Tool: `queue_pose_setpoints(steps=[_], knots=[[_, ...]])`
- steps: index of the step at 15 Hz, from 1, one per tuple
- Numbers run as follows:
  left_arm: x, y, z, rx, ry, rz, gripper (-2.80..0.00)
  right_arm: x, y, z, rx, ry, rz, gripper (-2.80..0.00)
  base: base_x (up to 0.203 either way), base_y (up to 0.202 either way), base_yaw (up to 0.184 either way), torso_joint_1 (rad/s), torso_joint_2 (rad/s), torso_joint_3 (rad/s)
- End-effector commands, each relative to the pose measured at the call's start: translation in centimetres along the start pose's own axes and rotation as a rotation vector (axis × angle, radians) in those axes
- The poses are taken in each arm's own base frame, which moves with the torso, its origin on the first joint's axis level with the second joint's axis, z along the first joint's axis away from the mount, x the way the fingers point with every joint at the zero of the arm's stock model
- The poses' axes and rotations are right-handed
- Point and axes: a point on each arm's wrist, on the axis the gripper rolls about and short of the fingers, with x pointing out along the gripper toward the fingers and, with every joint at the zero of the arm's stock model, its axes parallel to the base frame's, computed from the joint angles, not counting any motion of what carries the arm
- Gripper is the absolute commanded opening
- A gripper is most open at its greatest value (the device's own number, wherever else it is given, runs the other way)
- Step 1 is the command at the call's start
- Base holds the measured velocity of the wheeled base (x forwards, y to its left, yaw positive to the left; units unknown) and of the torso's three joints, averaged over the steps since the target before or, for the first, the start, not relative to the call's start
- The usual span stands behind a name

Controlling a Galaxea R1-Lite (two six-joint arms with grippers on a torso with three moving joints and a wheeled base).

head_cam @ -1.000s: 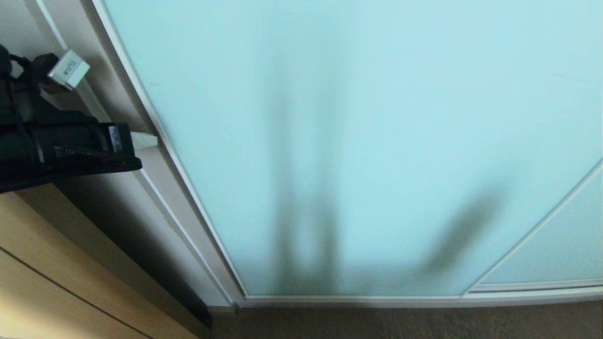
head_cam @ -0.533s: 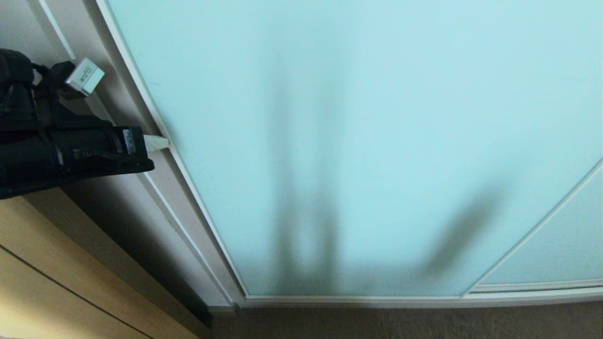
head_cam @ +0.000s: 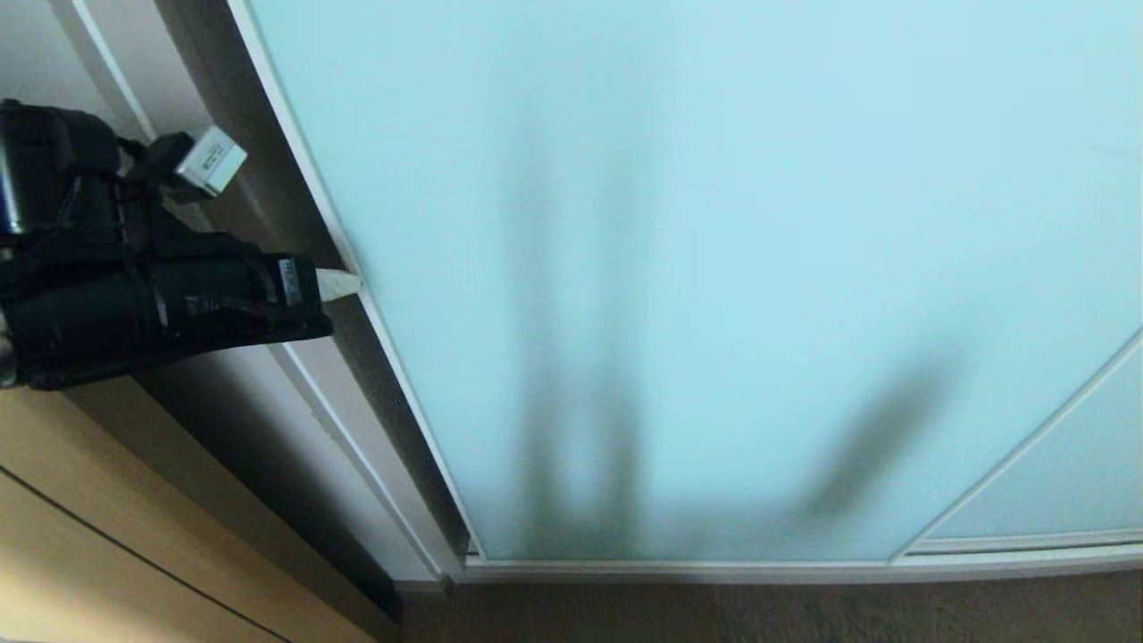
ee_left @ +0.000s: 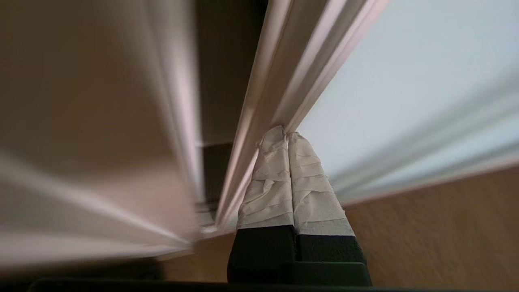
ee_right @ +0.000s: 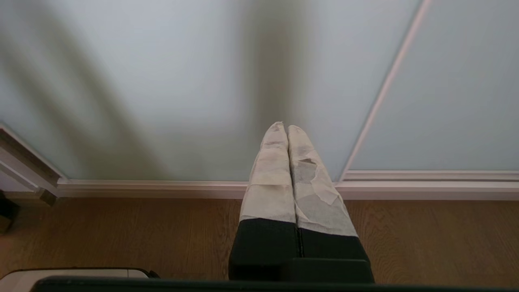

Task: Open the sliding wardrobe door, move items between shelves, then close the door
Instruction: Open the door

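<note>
The sliding wardrobe door [head_cam: 714, 268] is a wide frosted pale blue-green pane in a thin white frame [ee_left: 284, 81]. My left gripper [head_cam: 353, 286] is shut, its taped tips [ee_left: 286, 136] pressed against the door's left frame edge. A narrow dark gap [head_cam: 295, 214] shows between that edge and the wardrobe's side post. My right gripper [ee_right: 282, 127] is shut and empty, hanging low in front of the door's glass [ee_right: 162, 81], outside the head view. The items and the shelves are hidden behind the door.
A second frosted panel [head_cam: 1063, 464] overlaps at the right. A light wood cabinet side [head_cam: 107, 536] stands at the lower left. Wood-grain floor [ee_right: 121, 231] runs along the door's bottom rail [head_cam: 759, 570].
My left arm has moved right with its tips on the frame, and the door's left edge has slid right with it, so a dark gap has opened beside the post.
</note>
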Motion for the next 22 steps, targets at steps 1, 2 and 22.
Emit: queue_pose_setpoints(steps=[1, 2, 22], knots=[[-0.2, -0.8, 0.0, -0.002, 0.001, -0.033, -2.80, 0.0, 0.0, 0.0, 0.000, 0.001, 0.000, -2.80, 0.000, 0.000, 0.000, 0.000, 0.00, 0.000], [-0.3, -1.5, 0.0, -0.008, -0.001, -0.057, -2.80, 0.0, 0.0, 0.0, 0.000, 0.001, 0.000, -2.80, 0.000, 0.000, 0.000, 0.000, 0.00, 0.000], [0.1, -5.4, 0.0, -0.076, -0.053, -0.259, -2.80, 0.0, 0.0, 0.0, 0.000, 0.001, 0.000, -2.80, 0.000, 0.000, 0.000, 0.000, 0.00, 0.000]])
